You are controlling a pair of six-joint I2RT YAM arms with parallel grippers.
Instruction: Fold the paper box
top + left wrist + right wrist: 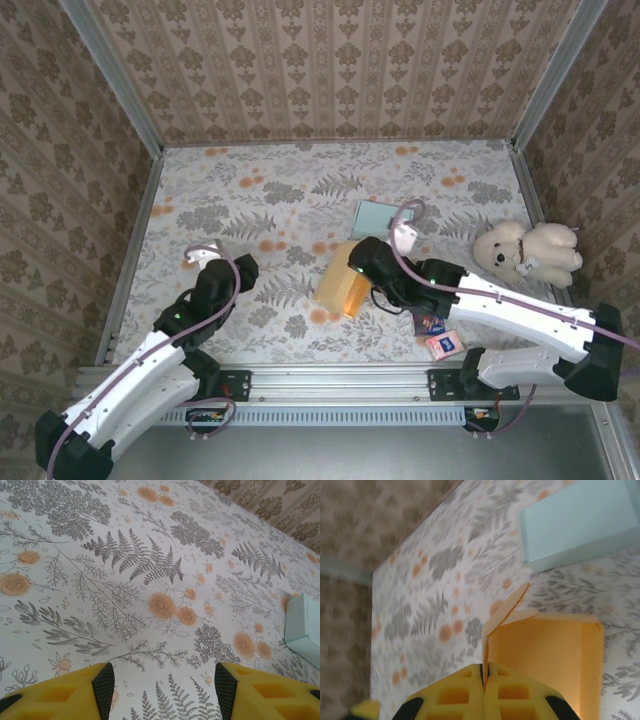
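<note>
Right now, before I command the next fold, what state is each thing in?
paper box: partly folded, top open, one flap sticking out.
right gripper: shut on the paper box's edge.
left gripper: open, empty, over the table.
blue box: closed, lying flat.
teddy bear: lying down, untouched.

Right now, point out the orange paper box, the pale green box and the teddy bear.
orange paper box (pixel 335 290): top external view, its visible middle.
pale green box (pixel 372 215): top external view, its top face.
teddy bear (pixel 500 248): top external view, its head.
</note>
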